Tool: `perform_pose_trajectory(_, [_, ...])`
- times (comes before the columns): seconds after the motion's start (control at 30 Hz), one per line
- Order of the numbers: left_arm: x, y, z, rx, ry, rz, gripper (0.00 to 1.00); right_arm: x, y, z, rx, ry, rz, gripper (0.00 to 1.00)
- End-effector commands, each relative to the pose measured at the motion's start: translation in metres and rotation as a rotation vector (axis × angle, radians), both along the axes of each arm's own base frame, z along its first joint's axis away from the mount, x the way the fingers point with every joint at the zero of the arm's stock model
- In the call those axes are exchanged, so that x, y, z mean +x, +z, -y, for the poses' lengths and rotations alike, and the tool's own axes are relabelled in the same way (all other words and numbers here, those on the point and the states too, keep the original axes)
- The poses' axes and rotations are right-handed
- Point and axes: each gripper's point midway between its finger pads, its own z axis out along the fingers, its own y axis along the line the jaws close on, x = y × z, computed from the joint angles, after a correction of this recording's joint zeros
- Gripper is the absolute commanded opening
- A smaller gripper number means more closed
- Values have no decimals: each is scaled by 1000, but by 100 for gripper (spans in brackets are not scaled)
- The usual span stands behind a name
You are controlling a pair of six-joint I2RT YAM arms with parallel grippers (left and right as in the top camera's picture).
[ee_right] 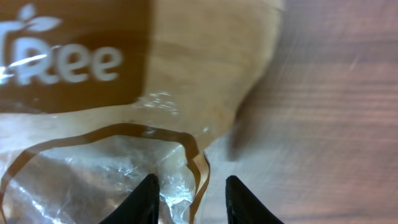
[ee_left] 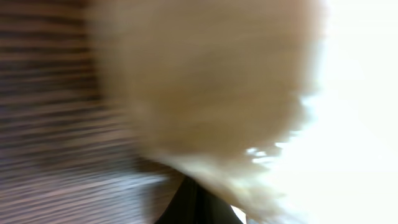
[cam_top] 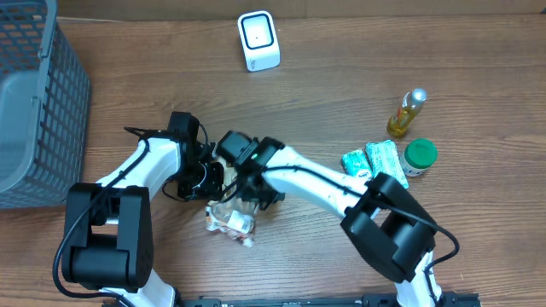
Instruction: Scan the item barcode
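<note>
Overhead, much of the action is covered: the left arm and right arm meet at mid-worktop, and their black bodies hide most of the snack bag, whose crumpled clear-and-tan end pokes out below them on the worktop. The left gripper and right gripper sit close together just above that end, and from here neither one's fingers can be made out. The white scanner stands well apart near the far edge, with bare wood between it and the arms. A grey basket is cut off by the left edge, while a small bottle, green packets and a green-lidded jar cluster to the right, the packets partly under the right arm. From the left wrist, nearly everything is blur: a tan mass, the bag pressed up close to the lens, fills the middle of the view, glare washes out the right side, and only a dark sliver shows at the bottom. The fingers are pressed together, though whether any film is caught between them cannot be told. From the right wrist, the view is sharper: two dark fingertips stand apart at the bottom edge, the bag's clear, brown-bordered corner lying between and beyond them, unclamped. White lettering on a brown panel is cut off at the upper left; open wood runs along the right.
</note>
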Motion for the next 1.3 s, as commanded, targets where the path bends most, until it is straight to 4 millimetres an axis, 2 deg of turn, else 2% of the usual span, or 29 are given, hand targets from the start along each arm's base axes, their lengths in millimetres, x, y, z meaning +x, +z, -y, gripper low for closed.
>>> perform_pose_trajectory(0.0, [10,14,26,-124,-31,17,5,13,2,-3,85,95,-14,35])
perform_pose_trajectory(0.1, [19,21,22,-102,-30,38,4,21,6,-3,145,108,-36,35])
perform_pose_trajectory(0.23, [36,46,12,-52,-20,56,4,31,14,13,140,96,-48,36])
perform_pose_trajectory(0.33, [43,62,14,-54,-23,66,4,33,31,21,137,136,-39,37])
perform_pose_trajectory(0.4, [43,63,16,-55,-28,69,4,33,39,21,146,161,-24,37])
perform_pose_trajectory(0.47, [41,61,18,-51,-38,65,4,32,44,22,150,169,-20,39])
perform_pose_trajectory(0.57, [38,53,20,-39,-51,59,4,19,46,13,214,187,-81,53])
perform_pose_trajectory(0.7, [29,40,16,3,-61,43,5,3,50,1,308,244,-147,60])
perform_pose_trajectory(0.87, [22,25,11,28,-63,37,6,2,44,2,313,245,-149,61])
perform_pose_trajectory(0.93, [20,21,10,28,-64,39,8,1,40,2,314,244,-149,67])
perform_pose_trajectory(1.03, [18,17,10,28,-64,37,9,-1,38,0,333,247,-156,69])
perform_pose_trajectory(1.27, [18,9,10,28,-38,48,8,1,31,-3,356,249,-138,69])
